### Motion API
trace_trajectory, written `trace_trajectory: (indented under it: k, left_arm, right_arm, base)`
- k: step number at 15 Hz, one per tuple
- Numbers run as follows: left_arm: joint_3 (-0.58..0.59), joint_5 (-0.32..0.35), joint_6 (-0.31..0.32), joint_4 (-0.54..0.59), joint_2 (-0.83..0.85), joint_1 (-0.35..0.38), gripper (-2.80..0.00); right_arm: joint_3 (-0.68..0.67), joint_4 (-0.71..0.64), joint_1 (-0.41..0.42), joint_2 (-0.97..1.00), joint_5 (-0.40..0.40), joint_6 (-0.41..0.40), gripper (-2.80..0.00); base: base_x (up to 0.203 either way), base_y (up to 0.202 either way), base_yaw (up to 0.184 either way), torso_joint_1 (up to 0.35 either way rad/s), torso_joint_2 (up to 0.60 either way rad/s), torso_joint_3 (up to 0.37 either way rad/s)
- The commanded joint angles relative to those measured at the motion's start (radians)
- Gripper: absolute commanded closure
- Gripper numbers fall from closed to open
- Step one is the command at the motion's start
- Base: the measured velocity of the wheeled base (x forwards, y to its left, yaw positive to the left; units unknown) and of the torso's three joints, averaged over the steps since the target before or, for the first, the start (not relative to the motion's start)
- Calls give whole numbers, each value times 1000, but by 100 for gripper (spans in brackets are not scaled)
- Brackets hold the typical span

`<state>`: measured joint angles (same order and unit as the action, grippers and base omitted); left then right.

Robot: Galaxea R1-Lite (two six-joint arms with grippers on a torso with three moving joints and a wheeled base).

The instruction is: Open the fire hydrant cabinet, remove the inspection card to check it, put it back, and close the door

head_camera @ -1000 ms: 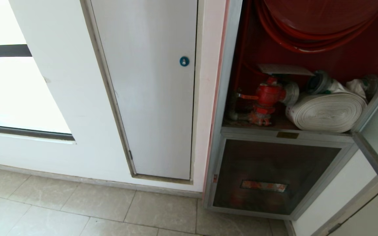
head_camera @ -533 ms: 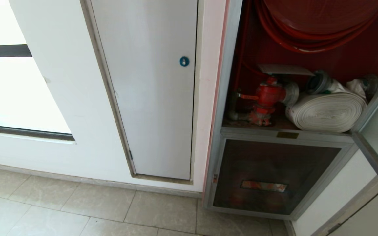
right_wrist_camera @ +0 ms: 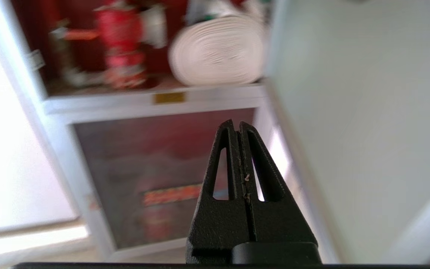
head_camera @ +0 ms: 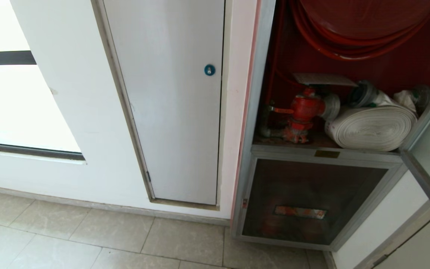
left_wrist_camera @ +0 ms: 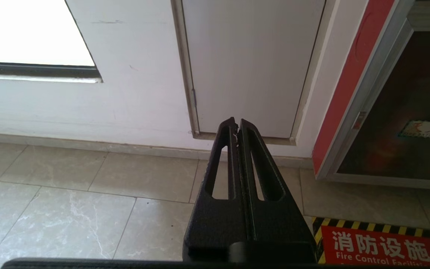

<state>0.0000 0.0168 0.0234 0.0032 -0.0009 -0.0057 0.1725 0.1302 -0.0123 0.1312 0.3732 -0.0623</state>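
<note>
Two of my three views show pincers pressed together with nothing in them; the head view shows neither arm. Against the picture from a second ago almost nothing differs in the head view: same framing, and the things inside have not shifted.

Biggest first: the fire hydrant cabinet [head_camera: 254, 123] stands open, a tall grey metal frame with a red interior. Its door [head_camera: 429, 157], pale glass in a grey aluminium frame, is swung out to the right. Beside the cabinet sits a plain white panel [head_camera: 170, 112] with a small round blue lock [head_camera: 209, 70]. Coiled red hose reel [head_camera: 357, 33] fills the top of the cabinet; below it lies a flat-wound white rolled hose [head_camera: 373, 129], soft and ribbed, beside the cast red valve [head_camera: 304, 112]. The inspection card [head_camera: 323, 79] — thin, pale, rectangular — lies flat on top of the valve.

My right gripper [right_wrist_camera: 238, 129] is closed and empty, pointing at the lower glass panel [right_wrist_camera: 155, 175]. My left gripper [left_wrist_camera: 236, 125] is closed too, aimed low at the white panel's foot above the tiled floor [left_wrist_camera: 88, 201].
</note>
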Motion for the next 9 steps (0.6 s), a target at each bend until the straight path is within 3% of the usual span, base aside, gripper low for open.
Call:
trace_trajectory:
  k: [1,5,9]
  left_arm:
    - [0,0,1,0,1,0,0]
    - [0,0,0,0,1,0,0]
    - [0,0,0,0,1,0,0]
  right_arm:
    - [-62,0,2,-69,-54,-1,0]
    - [-156,3,2,-131,-137,1,0]
    - [-168,2,2,-131,-203,37,0]
  base:
    - [0,0,0,0,0,0]
    - [0,0,0,0,0,0]
    - [0,0,0,0,0,0]
